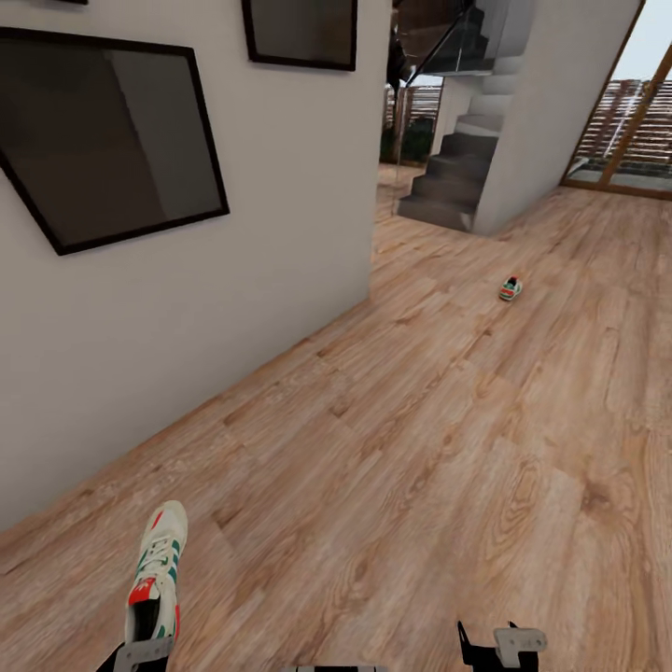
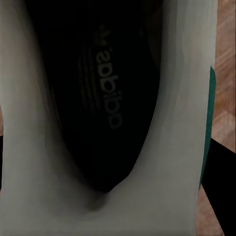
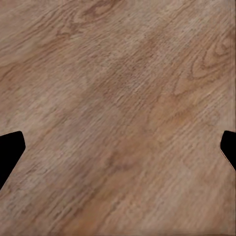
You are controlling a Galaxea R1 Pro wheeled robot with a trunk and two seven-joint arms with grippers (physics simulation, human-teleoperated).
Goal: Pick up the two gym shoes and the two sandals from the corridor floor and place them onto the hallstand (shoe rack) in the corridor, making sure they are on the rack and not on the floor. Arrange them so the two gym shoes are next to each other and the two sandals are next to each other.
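At the near left of the head view, one gym shoe (image 1: 156, 571) hangs from the left gripper (image 1: 142, 653), toe pointing away, clear of the corridor floor (image 1: 439, 448); the left wrist view looks straight down into its dark insole and pale collar (image 2: 162, 162), with the dark fingers at either side, so the jaws are clamped on the outer sides of the heel. That hold looks sensible; a sneaker is light, its upper soft and yielding, its sole stiffer, so the heel gives a firm part to pinch, though the toe may droop or swing while carried. The second gym shoe (image 1: 510, 288) lies far off to the right on the planks, near the foot of the grey staircase (image 1: 448, 187); it should take the same grasp across the heel. The right gripper (image 1: 504, 646) sits low at the near right; its wrist view shows bare floor (image 3: 118, 118) between two widely parted fingertips, so it is spread and carrying nothing.
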